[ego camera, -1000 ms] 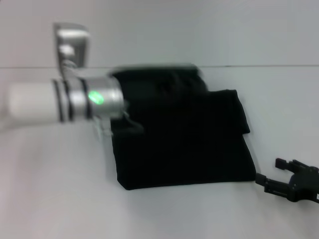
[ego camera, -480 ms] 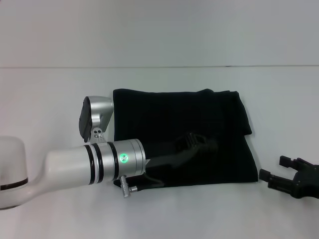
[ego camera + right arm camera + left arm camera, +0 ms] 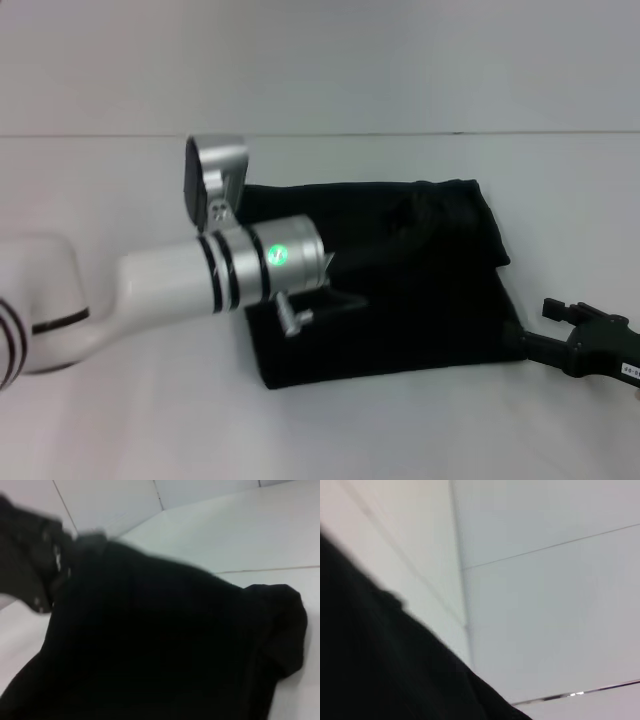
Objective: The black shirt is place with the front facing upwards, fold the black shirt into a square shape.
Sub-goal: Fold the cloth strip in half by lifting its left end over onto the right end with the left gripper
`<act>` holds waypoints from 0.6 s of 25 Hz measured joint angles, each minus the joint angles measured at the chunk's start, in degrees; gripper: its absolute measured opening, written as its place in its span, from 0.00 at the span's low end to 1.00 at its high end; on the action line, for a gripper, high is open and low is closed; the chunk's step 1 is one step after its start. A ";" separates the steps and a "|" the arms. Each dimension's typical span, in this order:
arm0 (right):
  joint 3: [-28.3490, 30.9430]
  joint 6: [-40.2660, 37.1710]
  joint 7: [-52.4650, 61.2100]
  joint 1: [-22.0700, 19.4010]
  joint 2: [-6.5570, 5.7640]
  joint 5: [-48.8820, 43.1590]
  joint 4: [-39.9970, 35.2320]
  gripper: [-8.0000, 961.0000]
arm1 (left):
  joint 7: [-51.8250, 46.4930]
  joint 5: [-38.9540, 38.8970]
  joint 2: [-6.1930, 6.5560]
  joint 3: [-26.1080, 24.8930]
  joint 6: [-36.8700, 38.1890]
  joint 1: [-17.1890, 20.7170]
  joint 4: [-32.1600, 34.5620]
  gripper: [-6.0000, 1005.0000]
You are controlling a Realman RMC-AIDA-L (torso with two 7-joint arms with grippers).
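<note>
The black shirt lies folded into a rough rectangle on the white table, with no lettering showing. My left arm reaches in from the left, its silver wrist above the shirt's left part. Its black gripper sits over the shirt's back right part and is hard to pick out against the dark cloth. My right gripper rests low on the table at the shirt's near right corner, open, with one finger close to the cloth edge. Black cloth fills the left wrist view's corner, and the shirt fills most of the right wrist view.
The white table extends to the left, right and front of the shirt. Its far edge meets a pale wall behind. A dark blurred shape shows at the shirt's edge in the right wrist view.
My left arm shifted a little over the shirt and now points toward its back right part. The shirt's near left corner shifted right. My right gripper stayed near the right corner.
</note>
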 joint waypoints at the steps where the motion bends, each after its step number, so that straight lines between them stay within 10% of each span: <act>1: -0.01 0.00 0.01 0.07 0.00 -0.01 0.13 0.97 | -0.09 -0.58 0.00 0.01 0.38 -0.62 0.05 0.04; 15: 1.23 5.82 0.63 5.01 0.40 0.37 4.72 0.97 | 5.19 -1.30 -0.03 -1.06 0.46 -2.85 -7.81 0.04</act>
